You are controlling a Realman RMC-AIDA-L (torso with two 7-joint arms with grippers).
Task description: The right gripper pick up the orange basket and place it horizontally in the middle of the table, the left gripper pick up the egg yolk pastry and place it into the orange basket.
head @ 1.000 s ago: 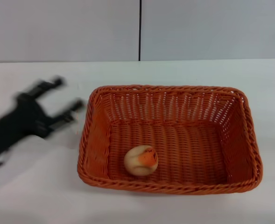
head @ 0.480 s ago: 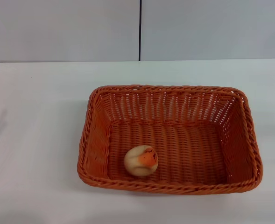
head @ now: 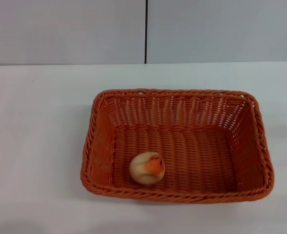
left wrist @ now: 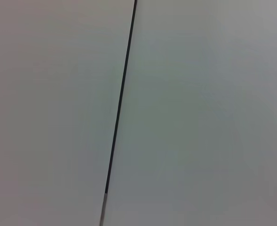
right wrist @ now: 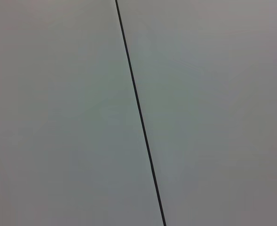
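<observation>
Gone from the head view since a second ago is the left pincer, which then stood blurred over the worktop's left side at about 9 o'clock of the basket; neither pincer shows in any view now, so whether either is spread or pressed together cannot be told. Nothing else has shifted: the orange basket [head: 178, 145] lies lengthwise across the middle of the white worktop [head: 36, 146], long sides running from 9 to 3 o'clock, and the egg yolk pastry [head: 147, 167] sits on its floor toward 7 o'clock, close to the near wall and the left end wall. That basket is rectangular, woven of wicker-like strands, with sloping open-weave sides and a braided rim; light shows through the gaps of its far wall. Round and cream-beige, the pastry has a glossy orange patch on top with dark specks. Smooth bare worktop surrounds the basket on every side, widest at 9 o'clock, narrower at 3 and 6 o'clock. Behind the worktop's far edge rises a pale grey wall [head: 65, 29] split by a thin dark vertical seam [head: 146, 31]; both wrist views show only that wall and seam [left wrist: 117, 122] [right wrist: 139, 110].
</observation>
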